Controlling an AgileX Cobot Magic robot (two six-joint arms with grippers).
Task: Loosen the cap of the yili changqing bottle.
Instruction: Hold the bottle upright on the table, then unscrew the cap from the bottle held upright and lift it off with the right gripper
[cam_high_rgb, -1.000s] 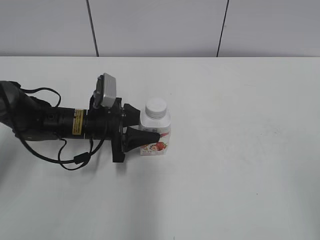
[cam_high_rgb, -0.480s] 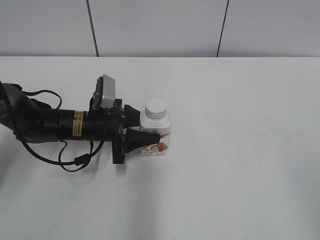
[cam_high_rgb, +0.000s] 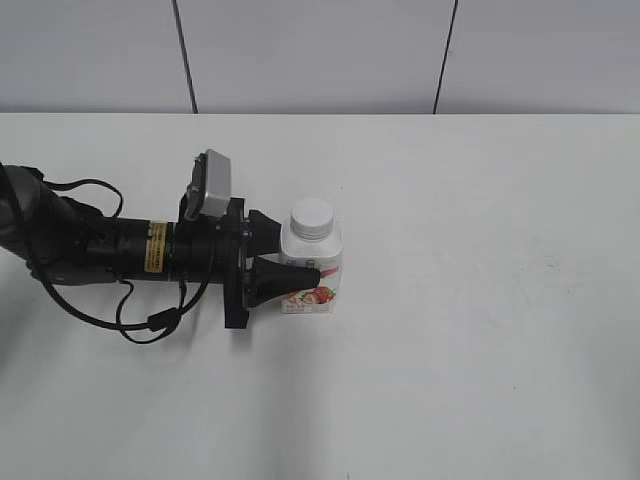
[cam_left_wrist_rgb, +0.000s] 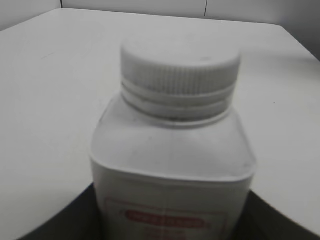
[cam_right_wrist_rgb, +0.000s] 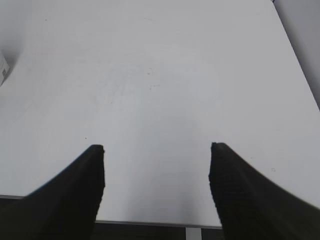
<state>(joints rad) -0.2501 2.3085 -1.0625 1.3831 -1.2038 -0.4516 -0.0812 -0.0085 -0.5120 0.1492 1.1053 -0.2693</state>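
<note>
The yili changqing bottle (cam_high_rgb: 312, 270) stands upright on the white table, a small squarish white bottle with a red strawberry label. Its ribbed white cap (cam_high_rgb: 311, 217) sits on the neck. In the left wrist view the bottle (cam_left_wrist_rgb: 172, 175) fills the frame with the cap (cam_left_wrist_rgb: 180, 70) on top. My left gripper (cam_high_rgb: 292, 255) lies flat from the left and is shut on the bottle's body, one finger on each side. My right gripper (cam_right_wrist_rgb: 156, 165) is open and empty over bare table; it is out of the exterior view.
The white table (cam_high_rgb: 480, 300) stretches to the right of the bottle. A grey panelled wall (cam_high_rgb: 320, 55) runs behind the table. The table's near edge (cam_right_wrist_rgb: 150, 223) lies just under my right gripper.
The bottle and my left gripper have shifted very slightly; otherwise nothing has visibly changed.
</note>
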